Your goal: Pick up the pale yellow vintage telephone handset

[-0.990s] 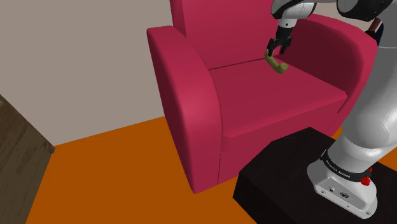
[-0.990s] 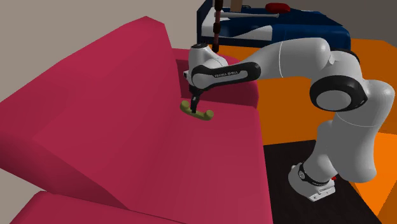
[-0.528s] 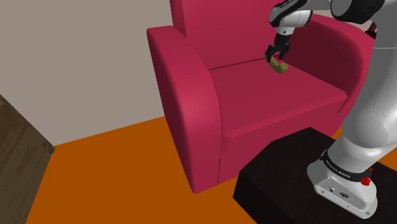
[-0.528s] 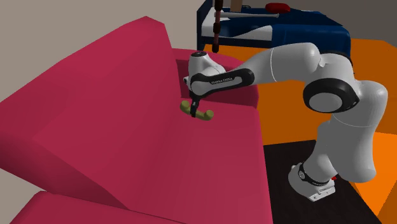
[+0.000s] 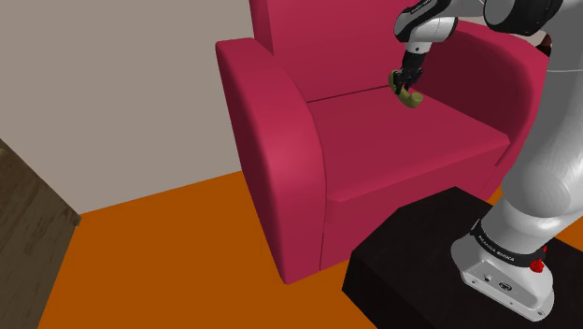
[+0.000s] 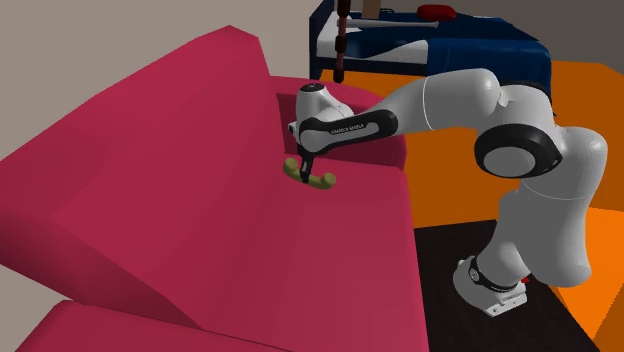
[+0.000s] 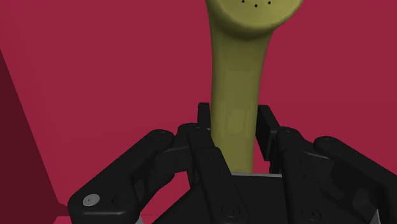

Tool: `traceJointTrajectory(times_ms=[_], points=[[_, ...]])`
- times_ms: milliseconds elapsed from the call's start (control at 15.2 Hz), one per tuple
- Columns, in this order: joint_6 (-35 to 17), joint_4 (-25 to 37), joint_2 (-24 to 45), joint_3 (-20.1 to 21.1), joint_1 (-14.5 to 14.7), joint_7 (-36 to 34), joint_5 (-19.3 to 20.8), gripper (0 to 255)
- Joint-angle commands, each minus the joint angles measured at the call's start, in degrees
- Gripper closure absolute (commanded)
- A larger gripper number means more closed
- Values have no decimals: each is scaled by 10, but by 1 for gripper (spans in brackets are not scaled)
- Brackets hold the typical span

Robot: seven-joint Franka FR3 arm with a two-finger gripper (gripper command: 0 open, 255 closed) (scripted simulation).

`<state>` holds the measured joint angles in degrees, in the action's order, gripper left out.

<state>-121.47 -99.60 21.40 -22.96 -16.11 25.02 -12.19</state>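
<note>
The olive-yellow telephone handset (image 5: 409, 96) lies on the seat of a crimson armchair (image 5: 374, 154), near the backrest. My black gripper (image 5: 405, 86) has come straight down on it. In the wrist view the gripper (image 7: 236, 124) is shut on the handset's (image 7: 238, 76) slim handle, one finger (image 7: 203, 119) pressing each side, and the earpiece sticks out past the fingertips. In the second exterior view the handset (image 6: 321, 180) rests on the cushion (image 6: 250, 230) under the gripper (image 6: 304, 177).
The armchair's thick arms (image 5: 271, 140) and tall back wall in the seat. My black stand (image 5: 411, 271) sits on orange floor (image 5: 168, 262) in front of the chair. Dark blue furniture (image 6: 440, 40) stands behind the chair. A wooden piece (image 5: 28, 224) is at the shoulder view's left.
The gripper dropped the last bit onto the handset and its fingers went from open to closed around the handle. The handset still lies on the seat.
</note>
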Motion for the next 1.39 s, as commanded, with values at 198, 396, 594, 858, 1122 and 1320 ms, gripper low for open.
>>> traceJointTrajectory(times_ms=[198,396,594,858,1122,1320], points=[[0,0,1,0,0,1,0,255],[19,12,-8,-2,1,-3,5,255],[39,25,-16,-4,2,-7,9,255],[66,44,-25,-6,2,-11,15,255],[94,66,-32,-8,2,-15,19,255],[102,72,-33,-8,2,-16,20,255]])
